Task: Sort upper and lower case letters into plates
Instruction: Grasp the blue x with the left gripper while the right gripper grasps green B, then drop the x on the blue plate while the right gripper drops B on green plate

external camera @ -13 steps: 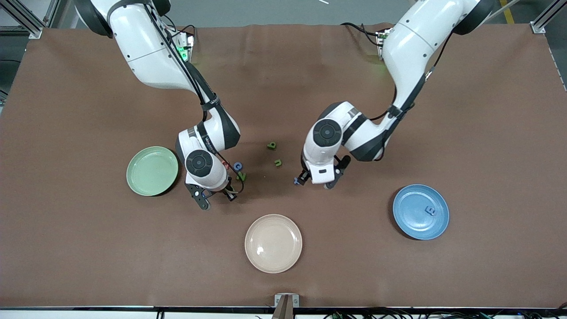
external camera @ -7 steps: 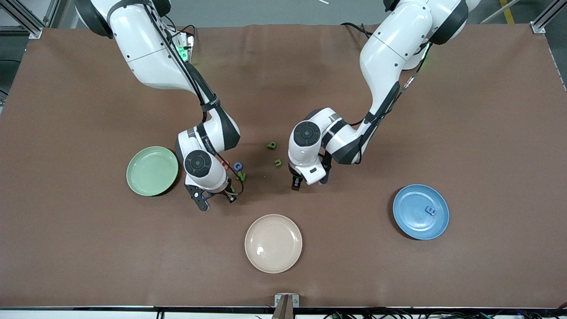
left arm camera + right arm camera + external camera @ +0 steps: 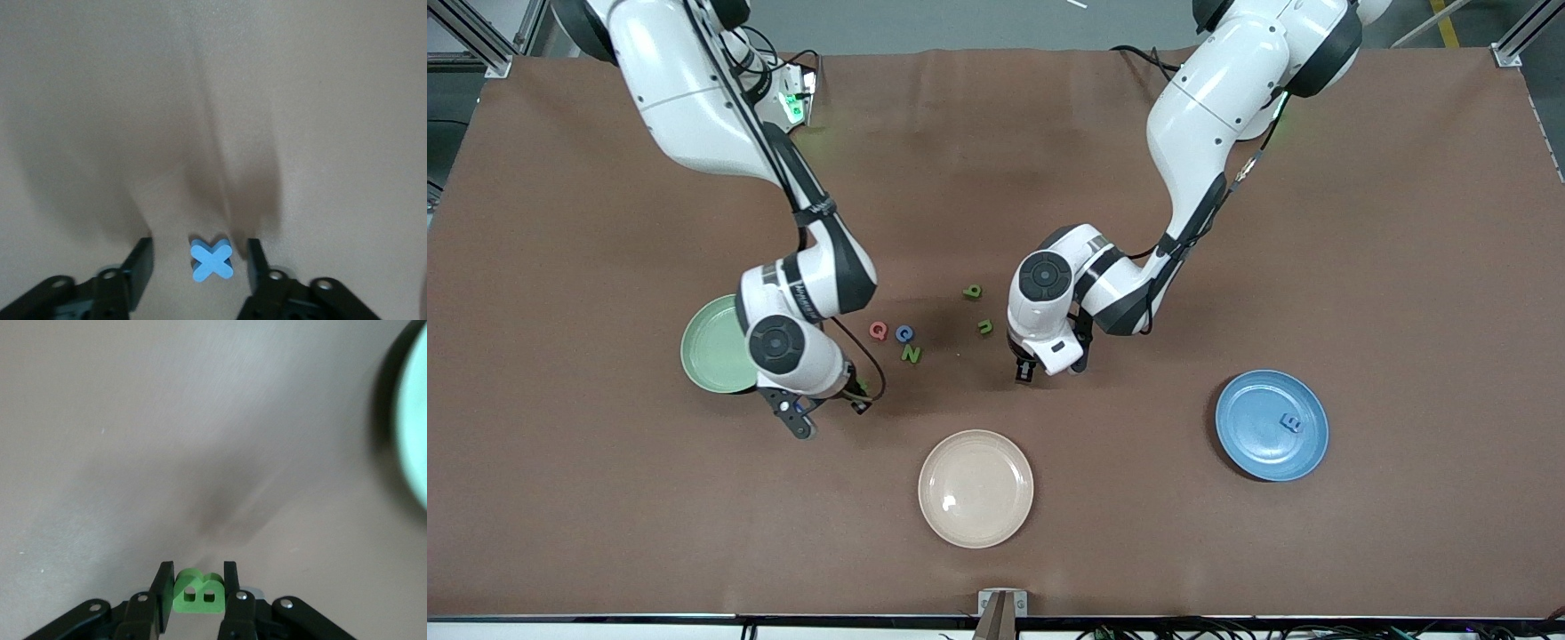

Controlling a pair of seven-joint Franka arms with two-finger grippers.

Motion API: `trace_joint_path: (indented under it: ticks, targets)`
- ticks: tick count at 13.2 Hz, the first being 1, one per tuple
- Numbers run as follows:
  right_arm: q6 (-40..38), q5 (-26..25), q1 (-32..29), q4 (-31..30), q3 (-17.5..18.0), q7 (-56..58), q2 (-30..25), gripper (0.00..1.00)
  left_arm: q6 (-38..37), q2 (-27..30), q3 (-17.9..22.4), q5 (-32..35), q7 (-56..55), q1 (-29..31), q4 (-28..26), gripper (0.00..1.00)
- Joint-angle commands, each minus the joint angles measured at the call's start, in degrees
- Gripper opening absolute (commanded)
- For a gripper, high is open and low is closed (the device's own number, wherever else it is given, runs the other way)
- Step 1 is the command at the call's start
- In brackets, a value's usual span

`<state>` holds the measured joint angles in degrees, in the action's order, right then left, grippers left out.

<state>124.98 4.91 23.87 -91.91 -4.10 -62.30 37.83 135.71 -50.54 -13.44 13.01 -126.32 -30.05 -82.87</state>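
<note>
Brown cloth table, landmark: cream plate at the front-camera edge.

Changes: right arm has swung toward its own end of the table since a second ago; its wrist now overlaps the pale green plate, uncovering the pink Q. Left arm has shifted toward the table's middle and settled low.

Blue plate lies toward the left arm's end from the cream plate, a blue letter lying in it. Pale green plate sits toward the right arm's end.

Right gripper is up over cloth between green and cream plates, fingers clamped on the green B, chunky with two square holes.

Left gripper is spread wide, fingers straddling the blue x, which lies flat on the cloth, ungrasped.

Loose letters, farther from the front camera than the cream plate: pink Q, blue Q, green N clustered; green q and green n nearer the left gripper.
</note>
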Motion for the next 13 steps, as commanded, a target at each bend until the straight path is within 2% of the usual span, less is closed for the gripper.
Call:
trace_joint_path:
  ticks: [1, 2, 4, 6, 7, 8, 10, 13]
  targets:
    - [0.9, 0.7, -3.6, -12.7, 0.7, 8.7, -10.5, 0.0, 0.3, -0.7, 0.4, -0.9, -0.2, -0.4, 1.3, 0.47]
    - [1.5, 0.7, -5.4, -16.5, 0.7, 12.3, -13.3, 0.0, 0.3, -0.8, 0.4, -0.7, 0.0, -0.4, 1.3, 0.41]
    - [5.3, 0.6, -7.7, -24.3, 0.5, 18.1, -17.7, 0.0, 0.3, -0.7, 0.4, -0.4, 0.3, -0.6, 1.2, 0.41]
    - [10.0, 0.6, -11.2, -30.3, 0.5, 24.8, -19.8, 0.0, 0.3, -0.8, 0.4, -0.4, 0.5, -0.5, 1.2, 0.41]
    - [12.4, 0.6, -12.8, -32.5, 0.5, 28.2, -20.2, 0.0, 0.2, -0.5, 0.4, -0.4, 1.2, -0.4, 1.2, 0.28]
    - [14.3, 0.6, -14.9, -34.3, 0.5, 31.6, -20.1, 0.0, -0.3, 0.2, 0.4, -0.3, 1.9, -0.1, 1.2, 0.18]
    - [18.0, 0.6, -18.8, -37.2, 0.5, 38.1, -19.6, 0.0, -1.4, 3.1, 0.5, -0.2, 2.6, 1.6, 1.2, 0.08]
    - [18.2, 0.6, -19.9, -38.3, 0.7, 40.6, -19.3, 0.0, -8.1, 8.2, -0.2, -0.3, 11.3, 7.2, 1.0, 0.06]
